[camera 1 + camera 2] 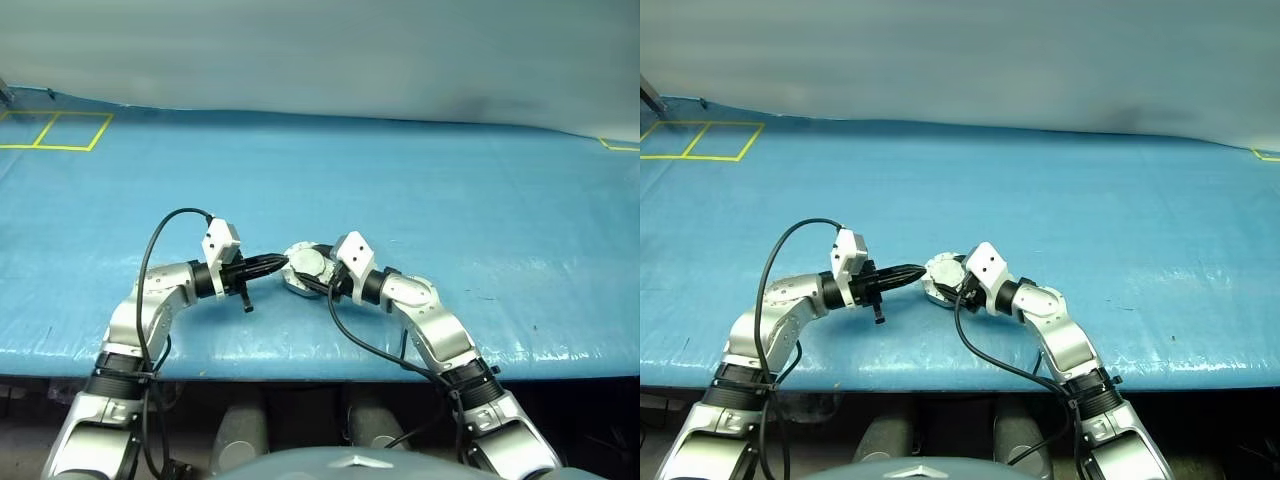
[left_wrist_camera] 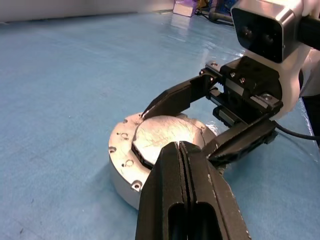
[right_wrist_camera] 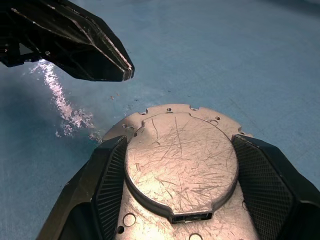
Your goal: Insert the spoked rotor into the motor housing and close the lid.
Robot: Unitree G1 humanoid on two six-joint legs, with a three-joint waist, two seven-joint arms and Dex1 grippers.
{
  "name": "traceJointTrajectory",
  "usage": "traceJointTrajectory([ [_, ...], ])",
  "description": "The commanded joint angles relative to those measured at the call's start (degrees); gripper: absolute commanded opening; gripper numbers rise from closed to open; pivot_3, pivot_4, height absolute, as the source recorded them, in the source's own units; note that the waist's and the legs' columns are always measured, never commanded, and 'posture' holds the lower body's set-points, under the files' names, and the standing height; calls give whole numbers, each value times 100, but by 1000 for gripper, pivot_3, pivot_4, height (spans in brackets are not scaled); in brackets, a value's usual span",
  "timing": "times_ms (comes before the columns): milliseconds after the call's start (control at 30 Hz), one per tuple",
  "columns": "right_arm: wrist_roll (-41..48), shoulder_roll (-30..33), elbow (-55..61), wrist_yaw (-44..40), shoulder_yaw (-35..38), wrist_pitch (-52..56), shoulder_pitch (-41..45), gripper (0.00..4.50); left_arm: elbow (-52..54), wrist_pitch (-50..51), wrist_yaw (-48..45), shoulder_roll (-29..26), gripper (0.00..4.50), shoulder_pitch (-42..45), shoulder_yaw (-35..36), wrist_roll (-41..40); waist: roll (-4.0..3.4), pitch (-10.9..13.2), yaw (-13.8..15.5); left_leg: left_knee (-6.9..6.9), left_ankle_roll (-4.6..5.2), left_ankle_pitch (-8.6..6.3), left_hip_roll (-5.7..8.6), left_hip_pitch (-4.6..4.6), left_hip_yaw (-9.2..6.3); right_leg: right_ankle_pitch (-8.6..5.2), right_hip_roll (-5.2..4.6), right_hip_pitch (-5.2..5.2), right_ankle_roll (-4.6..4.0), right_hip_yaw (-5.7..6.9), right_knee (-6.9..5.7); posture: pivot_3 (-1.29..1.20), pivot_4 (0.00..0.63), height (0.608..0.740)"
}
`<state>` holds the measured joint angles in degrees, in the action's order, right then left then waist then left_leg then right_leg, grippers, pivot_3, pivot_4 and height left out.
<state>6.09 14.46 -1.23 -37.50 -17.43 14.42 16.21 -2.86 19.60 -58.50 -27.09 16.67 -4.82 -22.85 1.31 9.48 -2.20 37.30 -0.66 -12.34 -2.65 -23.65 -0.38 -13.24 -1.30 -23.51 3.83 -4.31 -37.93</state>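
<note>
- Motor housing [image 2: 125, 165] sits on the blue table [image 1: 450, 200], near its front edge, between our two arms; a squat round metal can with small holes round its top flange.
- Lid [image 3: 182, 165] already lies on top of the housing: a scratched silvery disc with notched edge, seated flat as far as we can tell; whether it is fully home we cannot say.
- Spoked rotor: we judge it to be inside under the lid, though nothing confirms that.
- Right gripper [image 3: 182, 172] stands wide, its two ribbed pads on opposite sides of the lid's raised disc; pads look to be touching or just beside its edge, so it is either holding or steadying the lid; contact not certain.
- Left gripper [image 2: 182, 150] is closed tight, fingers pressed together, holding nothing; its tip hovers just over the near edge of the lid, well placed to press down.
- Handling, our judgement: all machined metal, stiff, fairly heavy for its size; polished faces likely slippery under the pads; not fragile, but the lid could cock or jam if pushed off-centre.
- Best hold: across the lid's rim as the right gripper has it; press with the closed left tip near the middle, not the edge.
- In the way: the two grippers crowd each other over a small part; the right arm's cable [image 1: 360, 345] loops nearby; yellow tape marks [image 1: 60, 130] lie well apart at the far left.
</note>
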Motion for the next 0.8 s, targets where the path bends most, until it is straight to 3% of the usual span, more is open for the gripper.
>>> traceJointTrajectory([
  [33,-131,98,-8,101,43,181,-87,2990,-295,-134,29,82,0,206,-154,222,0,0,-1,0,0,0,0,0,0,0,0,0,0,0,0,0,150,740],
  [300,-95,135,209,204,127,262,-183,2990,-797,-456,80,77,0,260,-407,779,1,-1,20,-2,0,0,3,-4,-1,0,-3,0,1,0,4,0,150,740],
  [567,136,111,332,133,226,511,-147,2990,-758,-503,111,132,0,176,-466,829,0,-4,51,-1,0,0,5,-3,-1,0,-6,3,1,1,7,0,150,740],
  [700,199,196,505,-24,183,546,-154,4346,-726,-511,113,130,0,151,-457,817,1,-5,58,-2,0,0,5,-5,-1,0,-6,3,1,1,9,0,150,740],
  [800,240,162,741,56,268,424,-187,4460,-667,-481,78,117,0,121,-447,774,1,-5,57,-2,0,0,5,-5,-1,0,-6,2,1,1,10,0,150,740],
])
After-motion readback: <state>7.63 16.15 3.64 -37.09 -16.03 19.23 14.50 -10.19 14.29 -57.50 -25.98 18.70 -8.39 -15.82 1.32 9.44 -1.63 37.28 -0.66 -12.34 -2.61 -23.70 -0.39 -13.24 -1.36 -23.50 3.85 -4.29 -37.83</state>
